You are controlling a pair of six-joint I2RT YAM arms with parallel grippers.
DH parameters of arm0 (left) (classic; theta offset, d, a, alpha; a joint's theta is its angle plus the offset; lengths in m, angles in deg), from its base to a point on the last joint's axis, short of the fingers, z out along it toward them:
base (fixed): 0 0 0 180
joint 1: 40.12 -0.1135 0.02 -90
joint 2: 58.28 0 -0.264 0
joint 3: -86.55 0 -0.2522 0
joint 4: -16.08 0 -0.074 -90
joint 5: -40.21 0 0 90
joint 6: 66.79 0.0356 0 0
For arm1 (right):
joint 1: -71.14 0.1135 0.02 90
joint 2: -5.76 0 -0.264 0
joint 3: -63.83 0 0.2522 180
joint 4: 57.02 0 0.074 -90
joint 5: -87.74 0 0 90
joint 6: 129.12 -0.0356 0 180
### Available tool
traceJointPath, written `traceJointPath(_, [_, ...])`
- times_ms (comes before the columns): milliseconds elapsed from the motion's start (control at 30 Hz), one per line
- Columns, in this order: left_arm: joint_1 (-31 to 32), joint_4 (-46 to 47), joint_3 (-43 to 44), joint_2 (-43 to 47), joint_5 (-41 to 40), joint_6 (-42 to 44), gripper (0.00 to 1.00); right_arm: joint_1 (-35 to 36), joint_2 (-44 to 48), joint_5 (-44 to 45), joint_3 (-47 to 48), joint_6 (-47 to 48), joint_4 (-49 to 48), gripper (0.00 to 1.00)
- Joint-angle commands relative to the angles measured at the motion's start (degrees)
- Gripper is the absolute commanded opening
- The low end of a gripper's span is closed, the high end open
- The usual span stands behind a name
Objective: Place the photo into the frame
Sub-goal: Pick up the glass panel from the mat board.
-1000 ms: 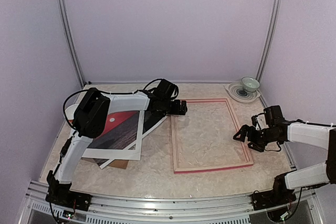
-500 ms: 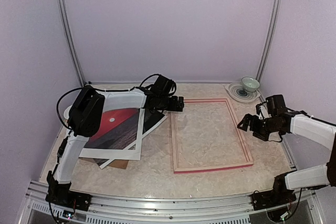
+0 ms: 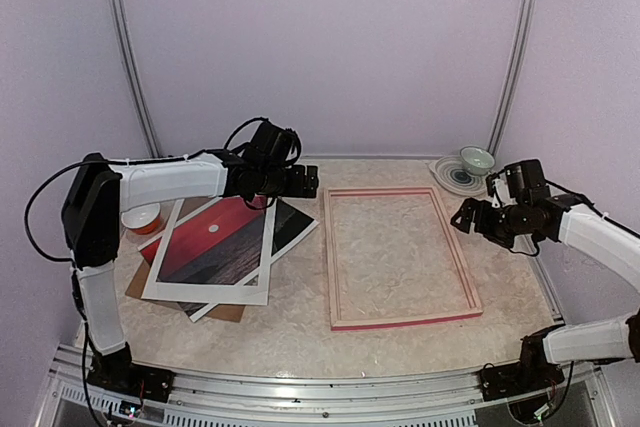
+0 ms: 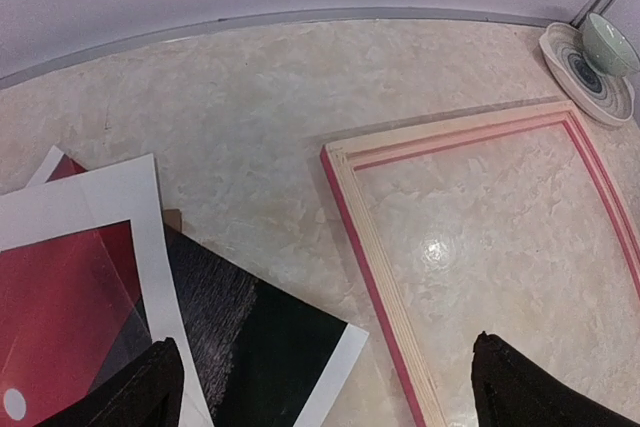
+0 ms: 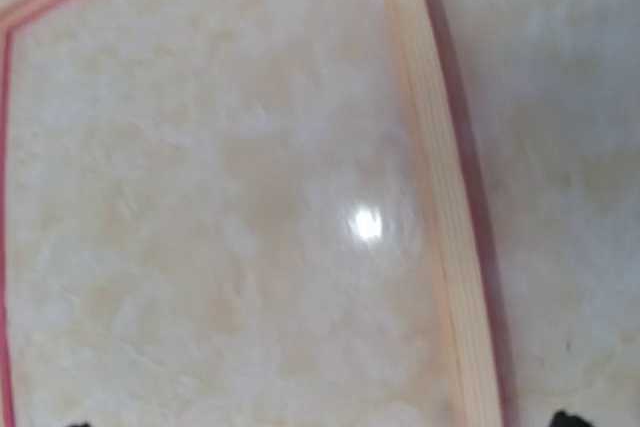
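Pink-edged, pale wood facing up, the one frame [image 3: 404, 320] lies flat at mid-table with free room along its rails. The one photo [image 3: 215, 239] lies to its left, showing through a single white mat [image 3: 205, 292] on one brown board [image 3: 228, 313], and the stack's right corner is just beside the frame's left rail. We count two arms: the left gripper [image 3: 306, 182] hovers over the stack's far corner, and the right gripper [image 3: 466, 219] over the frame's right rail, both spread wide and empty.

Soft even overhead light, glare spot inside the frame [image 5: 438, 197], right-wrist view blurred
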Motion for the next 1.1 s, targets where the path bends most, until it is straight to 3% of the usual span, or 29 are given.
traceJointPath(0, [0.91,-1.73,-5.08,6.91,-3.71,-1.39,0.99,1.73,2.06,3.16,4.14,2.79,1.40,0.99])
traceJointPath(167, [2.58,-4.06,-9.06,14.36,-7.71,-1.28,0.99,3.45,8.13,5.59,5.69,3.05,-2.68,0.99])
traceJointPath(467, [5.10,-5.96,-14.69,26.35,-10.34,-0.22,0.99,3.39,20.65,-21.48,-3.88,5.81,-28.84,0.99])
traceJointPath(533, [5.22,-4.98,-16.02,28.36,-10.12,-0.45,0.99,3.39,22.26,-21.88,-6.28,3.67,-32.45,0.99])
traceJointPath(700, [5.56,-1.54,-19.09,32.33,-8.57,-0.88,0.99,3.25,27.37,-5.30,-11.01,-7.55,-31.28,0.99])
traceJointPath(867, [6.45,-1.19,-19.04,32.63,-8.09,0.00,0.99,2.95,20.69,-5.89,-6.54,-5.53,-24.40,0.98])
traceJointPath(967, [7.26,-2.78,-18.72,31.91,-8.61,0.52,0.99,2.95,16.72,-5.52,-3.28,-3.45,-18.99,0.86])
traceJointPath(1067, [7.53,-4.13,-20.21,32.00,-9.09,0.22,0.99,2.95,11.97,0.47,0.70,-3.04,-11.21,0.74])
